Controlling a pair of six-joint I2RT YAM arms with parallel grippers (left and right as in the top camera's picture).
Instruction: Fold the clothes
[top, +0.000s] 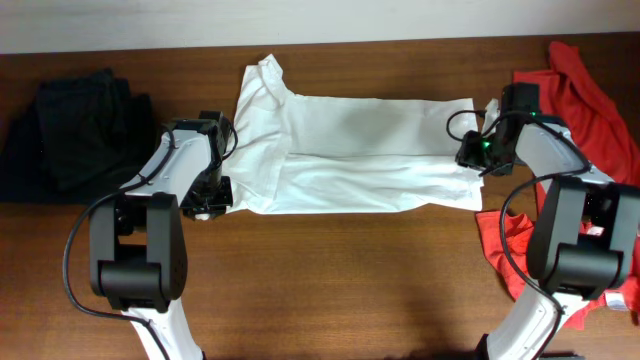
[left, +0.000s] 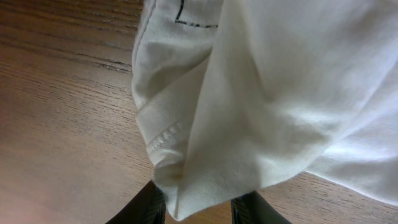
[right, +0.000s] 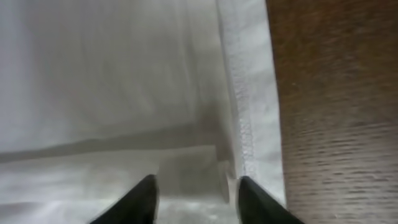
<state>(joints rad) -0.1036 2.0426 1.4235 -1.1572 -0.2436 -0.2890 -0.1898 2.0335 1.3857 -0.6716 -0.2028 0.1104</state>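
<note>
White shirt (top: 360, 150) lies lengthwise-folded between the grippers. Left gripper (left: 199, 208) straddles bunched cloth at the shirt's sleeve end. Right gripper (right: 194, 196) straddles its hem, jaws parted, grip unclear. If only one end lifts, the hem could slip and skew the fold.

Left hand (left: 199, 211) straddles white shirt (left: 273, 93) while right hand (right: 196, 199) sits low, fingers (right: 140, 202) apart.
</note>
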